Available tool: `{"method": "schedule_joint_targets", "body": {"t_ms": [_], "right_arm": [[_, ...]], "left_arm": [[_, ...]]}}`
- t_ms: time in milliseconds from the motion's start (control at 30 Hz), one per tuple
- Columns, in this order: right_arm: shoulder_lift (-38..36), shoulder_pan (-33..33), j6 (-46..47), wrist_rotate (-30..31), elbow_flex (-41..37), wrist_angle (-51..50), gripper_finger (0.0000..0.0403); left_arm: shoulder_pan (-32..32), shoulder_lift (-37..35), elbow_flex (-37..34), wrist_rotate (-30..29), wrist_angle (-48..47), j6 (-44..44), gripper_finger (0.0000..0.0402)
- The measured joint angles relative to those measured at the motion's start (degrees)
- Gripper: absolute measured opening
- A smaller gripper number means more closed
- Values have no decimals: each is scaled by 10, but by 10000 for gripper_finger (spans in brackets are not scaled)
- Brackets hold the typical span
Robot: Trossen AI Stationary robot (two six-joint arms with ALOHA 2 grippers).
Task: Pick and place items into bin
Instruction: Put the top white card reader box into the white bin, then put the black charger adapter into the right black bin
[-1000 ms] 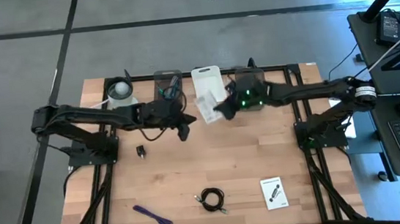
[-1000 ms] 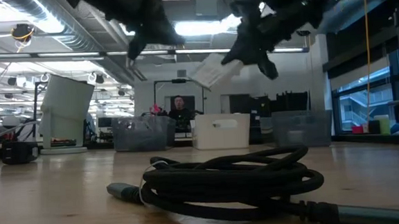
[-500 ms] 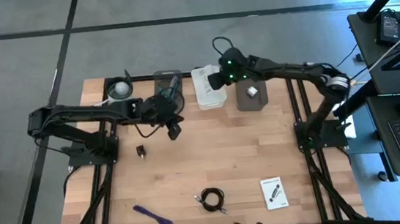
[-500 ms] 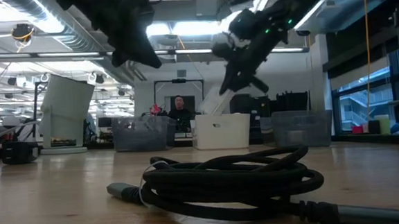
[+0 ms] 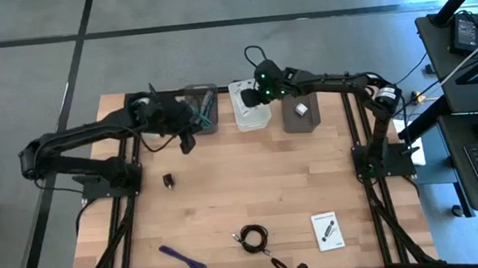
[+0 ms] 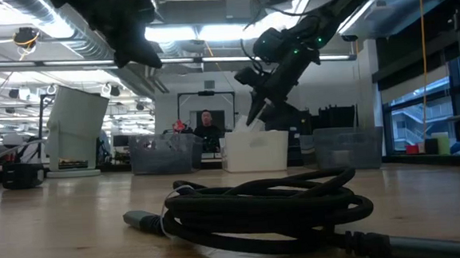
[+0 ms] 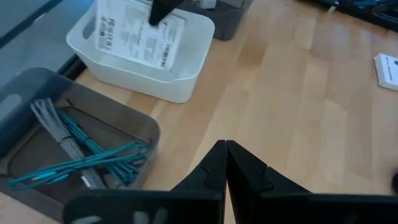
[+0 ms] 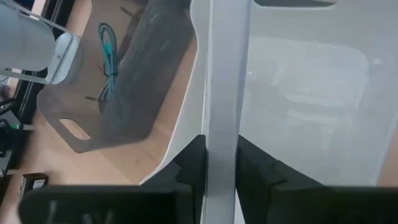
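My right gripper (image 5: 254,96) hangs over the white bin (image 5: 240,122) at the far edge, shut on a white printed card (image 7: 138,32) that reaches down into the bin. My left gripper (image 5: 185,143) is shut with nothing in it, in the air beside the grey bin (image 5: 204,123) that holds teal and grey bundled cables. On the near half of the table lie a tiny black block (image 5: 168,181), a purple stick (image 5: 182,259), a coiled black cable (image 5: 253,238) and a second white card (image 5: 327,230). My right gripper pinches the card's upper edge (image 7: 157,23) between its two fingers (image 8: 191,163), which slant down from above. In the right wrist view the card shows edge-on (image 8: 221,93) between them. It stands tilted, its lower part inside the white bin.
A dark bin (image 5: 301,116) with a small whitish piece in it stands right of the white bin. A round tub (image 5: 138,108) sits at the far left, partly behind my left arm. The middle of the table is bare wood.
My right gripper has carried the card toward the far edge and lowered it over the white bin, so the card now dips into the bin. My left gripper, still shut, has swung toward the table's left and far side, alongside the grey bin.
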Motion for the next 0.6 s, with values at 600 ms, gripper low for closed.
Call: {"method": "schedule_joint_targets", "body": {"t_ms": [600], "right_arm": [[-9,-15,23,-3,0,-30,196]], "left_arm": [[42,-7,0,71,-35,41,3]]}}
